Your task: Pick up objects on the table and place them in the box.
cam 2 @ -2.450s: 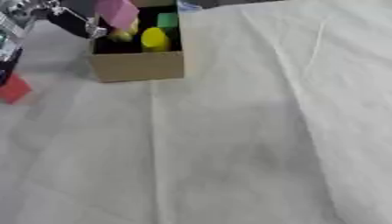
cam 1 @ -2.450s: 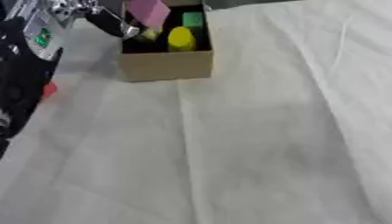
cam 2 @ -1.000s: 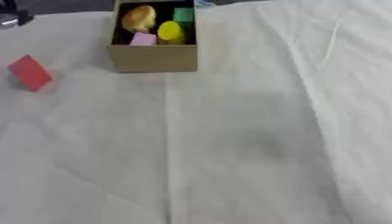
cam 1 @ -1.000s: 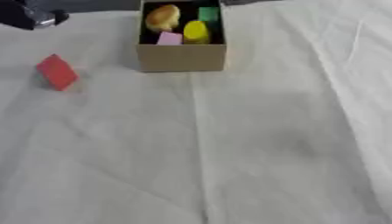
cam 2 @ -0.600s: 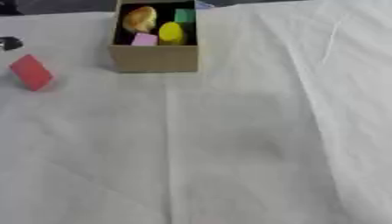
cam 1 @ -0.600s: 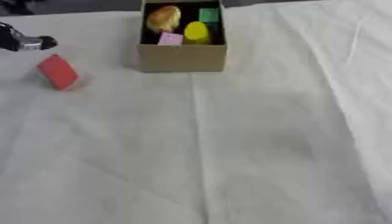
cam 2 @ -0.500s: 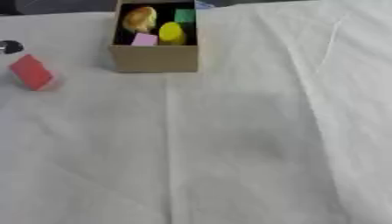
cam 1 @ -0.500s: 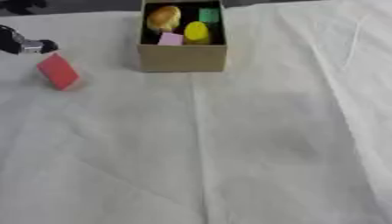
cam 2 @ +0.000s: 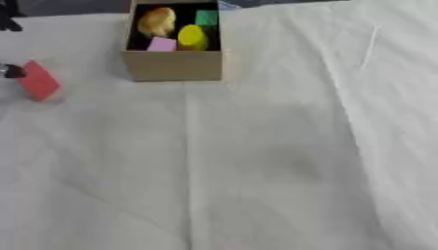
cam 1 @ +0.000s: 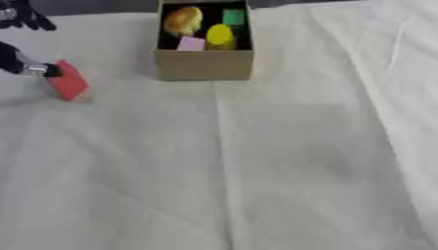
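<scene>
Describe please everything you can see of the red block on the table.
The red block is a small, plain, solid-coloured piece with flat faces, standing tilted on the white cloth, left of the cardboard box and apart from it. A dark tip of the left hand reaches its upper left edge; whether they touch is unclear.

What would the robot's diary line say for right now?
left hand: fingers at red block, not gripping yet | box: holds pink, yellow, green and tan things | right hand: not seen
</scene>
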`<action>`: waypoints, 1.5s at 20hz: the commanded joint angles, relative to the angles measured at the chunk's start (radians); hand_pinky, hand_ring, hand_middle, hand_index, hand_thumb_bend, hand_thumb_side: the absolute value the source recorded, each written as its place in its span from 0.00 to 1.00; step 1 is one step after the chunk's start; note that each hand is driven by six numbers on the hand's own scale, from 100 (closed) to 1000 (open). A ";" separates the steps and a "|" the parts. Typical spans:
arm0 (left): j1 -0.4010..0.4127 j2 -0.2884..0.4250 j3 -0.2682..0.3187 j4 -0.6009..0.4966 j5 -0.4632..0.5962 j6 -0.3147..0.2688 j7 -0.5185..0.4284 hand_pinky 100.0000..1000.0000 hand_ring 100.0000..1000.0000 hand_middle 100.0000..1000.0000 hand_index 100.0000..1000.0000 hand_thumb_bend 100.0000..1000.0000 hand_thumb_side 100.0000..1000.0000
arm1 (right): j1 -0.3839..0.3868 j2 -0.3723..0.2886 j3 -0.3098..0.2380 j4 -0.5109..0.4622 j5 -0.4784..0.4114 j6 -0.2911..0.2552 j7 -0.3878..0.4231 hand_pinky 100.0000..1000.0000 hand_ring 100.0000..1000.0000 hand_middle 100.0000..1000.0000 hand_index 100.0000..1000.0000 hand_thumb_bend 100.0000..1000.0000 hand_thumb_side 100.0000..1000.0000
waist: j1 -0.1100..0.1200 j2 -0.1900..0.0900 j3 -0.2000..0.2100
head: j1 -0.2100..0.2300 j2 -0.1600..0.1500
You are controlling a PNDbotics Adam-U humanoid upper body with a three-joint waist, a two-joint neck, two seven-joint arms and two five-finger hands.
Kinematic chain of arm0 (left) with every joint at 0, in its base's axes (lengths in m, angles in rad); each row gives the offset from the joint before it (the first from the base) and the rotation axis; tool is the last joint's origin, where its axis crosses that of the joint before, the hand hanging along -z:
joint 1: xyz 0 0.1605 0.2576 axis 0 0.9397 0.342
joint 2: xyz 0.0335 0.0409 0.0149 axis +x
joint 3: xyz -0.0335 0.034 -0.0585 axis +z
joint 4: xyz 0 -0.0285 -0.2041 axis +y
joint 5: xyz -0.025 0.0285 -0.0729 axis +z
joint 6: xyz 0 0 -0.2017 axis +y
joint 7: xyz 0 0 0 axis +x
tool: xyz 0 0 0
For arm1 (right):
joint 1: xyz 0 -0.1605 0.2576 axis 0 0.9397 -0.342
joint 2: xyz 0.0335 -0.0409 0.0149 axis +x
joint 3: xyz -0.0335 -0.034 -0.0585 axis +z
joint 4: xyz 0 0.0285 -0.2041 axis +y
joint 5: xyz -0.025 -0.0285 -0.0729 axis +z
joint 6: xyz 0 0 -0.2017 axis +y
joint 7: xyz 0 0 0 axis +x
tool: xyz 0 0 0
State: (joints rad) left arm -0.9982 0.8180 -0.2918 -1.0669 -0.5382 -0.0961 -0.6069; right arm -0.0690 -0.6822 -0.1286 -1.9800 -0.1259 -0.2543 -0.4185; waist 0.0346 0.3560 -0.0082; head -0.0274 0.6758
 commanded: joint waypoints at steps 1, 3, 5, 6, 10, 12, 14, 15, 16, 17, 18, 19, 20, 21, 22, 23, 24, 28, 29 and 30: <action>-0.026 0.010 0.016 0.034 -0.043 0.006 -0.008 0.92 0.89 0.79 0.87 0.64 0.50 | 0.000 -0.015 -0.010 -0.020 -0.003 0.004 0.000 0.70 0.61 0.56 0.72 0.00 0.68 | -0.003 -0.020 -0.002 | 0.005 -0.012; -0.027 0.001 0.019 0.060 -0.071 0.009 -0.007 0.92 0.89 0.79 0.87 0.66 0.50 | 0.000 -0.012 -0.011 -0.020 -0.004 0.005 0.000 0.70 0.61 0.56 0.72 0.00 0.68 | -0.003 -0.018 -0.002 | 0.007 -0.014; -0.029 -0.008 0.024 0.085 -0.100 0.011 -0.002 0.91 0.89 0.79 0.88 0.66 0.50 | 0.000 -0.010 -0.010 -0.020 -0.005 0.006 0.001 0.70 0.61 0.56 0.72 0.00 0.68 | -0.004 -0.016 -0.002 | 0.009 -0.016; -0.029 -0.013 0.026 0.097 -0.112 0.013 0.003 0.91 0.89 0.79 0.88 0.66 0.50 | -0.001 -0.009 -0.010 -0.020 -0.005 0.007 0.002 0.70 0.61 0.56 0.72 0.00 0.68 | -0.004 -0.015 -0.002 | 0.010 -0.018; -0.035 -0.033 0.039 0.137 -0.128 0.018 0.022 0.92 0.88 0.79 0.88 0.65 0.53 | -0.002 -0.006 -0.010 -0.020 -0.005 0.009 0.002 0.70 0.61 0.56 0.72 0.00 0.69 | -0.006 -0.011 -0.003 | 0.015 -0.022; -0.040 -0.041 0.041 0.150 -0.131 0.024 0.030 0.91 0.88 0.79 0.88 0.66 0.54 | -0.003 -0.004 -0.009 -0.020 -0.005 0.010 0.003 0.70 0.61 0.56 0.72 0.00 0.69 | -0.006 -0.009 -0.004 | 0.016 -0.024; -0.044 -0.048 0.043 0.160 -0.138 0.032 0.039 0.91 0.88 0.78 0.88 0.67 0.55 | -0.004 -0.002 -0.008 -0.020 -0.006 0.012 0.004 0.70 0.61 0.56 0.72 0.00 0.69 | -0.006 -0.008 -0.005 | 0.017 -0.025; -0.046 -0.051 0.044 0.165 -0.145 0.037 0.044 0.91 0.88 0.78 0.88 0.67 0.55 | -0.004 -0.001 -0.008 -0.020 -0.006 0.013 0.004 0.70 0.61 0.56 0.72 0.00 0.69 | -0.005 -0.007 -0.006 | 0.018 -0.027; -0.048 -0.054 0.046 0.171 -0.151 0.042 0.050 0.91 0.88 0.78 0.88 0.67 0.55 | -0.004 0.000 -0.008 -0.020 -0.006 0.013 0.004 0.70 0.61 0.56 0.72 0.00 0.69 | -0.005 -0.006 -0.006 | 0.018 -0.028; -0.050 -0.057 0.048 0.176 -0.157 0.047 0.056 0.91 0.88 0.78 0.88 0.67 0.56 | -0.004 0.001 -0.008 -0.020 -0.006 0.014 0.004 0.70 0.61 0.56 0.72 0.00 0.69 | -0.004 -0.005 -0.007 | 0.018 -0.029; -0.052 -0.061 0.051 0.181 -0.161 0.051 0.063 0.91 0.88 0.78 0.88 0.67 0.56 | -0.005 0.002 -0.008 -0.020 -0.007 0.014 0.004 0.70 0.61 0.56 0.72 0.00 0.69 | -0.004 -0.004 -0.008 | 0.019 -0.029; -0.054 -0.065 0.053 0.187 -0.165 0.056 0.070 0.91 0.88 0.78 0.88 0.67 0.56 | -0.005 0.003 -0.009 -0.020 -0.007 0.015 0.004 0.70 0.61 0.56 0.72 0.00 0.69 | -0.004 -0.003 -0.009 | 0.019 -0.030; -0.055 -0.068 0.056 0.193 -0.168 0.060 0.077 0.91 0.88 0.78 0.88 0.66 0.57 | -0.005 0.004 -0.009 -0.020 -0.007 0.015 0.004 0.70 0.61 0.56 0.72 0.00 0.69 | -0.003 -0.002 -0.011 | 0.019 -0.031; -0.057 -0.071 0.058 0.198 -0.171 0.064 0.082 0.91 0.88 0.78 0.88 0.66 0.58 | -0.005 0.005 -0.009 -0.020 -0.007 0.016 0.004 0.70 0.61 0.56 0.72 0.00 0.70 | -0.003 0.000 -0.012 | 0.019 -0.032; -0.058 -0.074 0.060 0.203 -0.174 0.068 0.087 0.91 0.88 0.78 0.88 0.67 0.58 | -0.006 0.006 -0.008 -0.020 -0.007 0.017 0.004 0.70 0.61 0.56 0.72 0.00 0.70 | -0.002 0.001 -0.013 | 0.020 -0.033; -0.060 -0.077 0.062 0.208 -0.180 0.072 0.091 0.91 0.88 0.78 0.88 0.67 0.58 | -0.006 0.007 -0.008 -0.020 -0.007 0.017 0.004 0.70 0.61 0.56 0.72 0.00 0.70 | -0.001 0.003 -0.014 | 0.020 -0.035; -0.061 -0.079 0.064 0.214 -0.186 0.077 0.095 0.91 0.88 0.78 0.88 0.67 0.58 | -0.007 0.008 -0.008 -0.020 -0.007 0.018 0.004 0.70 0.61 0.56 0.72 0.00 0.70 | -0.001 0.004 -0.015 | 0.020 -0.036; -0.064 -0.086 0.073 0.236 -0.219 0.093 0.110 0.90 0.88 0.79 0.88 0.68 0.58 | -0.008 0.010 -0.008 -0.020 -0.006 0.017 0.005 0.70 0.61 0.56 0.72 0.00 0.70 | 0.001 0.010 -0.019 | 0.021 -0.038; -0.065 -0.088 0.075 0.241 -0.227 0.097 0.112 0.90 0.88 0.78 0.88 0.68 0.58 | -0.008 0.010 -0.008 -0.020 -0.006 0.017 0.005 0.70 0.61 0.56 0.72 0.00 0.70 | 0.001 0.011 -0.019 | 0.021 -0.039; -0.066 -0.089 0.077 0.246 -0.235 0.102 0.115 0.90 0.88 0.78 0.88 0.68 0.58 | -0.008 0.011 -0.008 -0.020 -0.005 0.017 0.005 0.70 0.61 0.56 0.72 0.00 0.70 | 0.000 0.012 -0.020 | 0.021 -0.040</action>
State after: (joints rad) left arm -1.0407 0.7069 -0.2295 -0.8197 -0.7607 0.0001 -0.4989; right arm -0.0704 -0.6555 -0.1284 -1.9800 -0.1273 -0.2376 -0.4138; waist 0.0357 0.3873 -0.0268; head -0.0095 0.6489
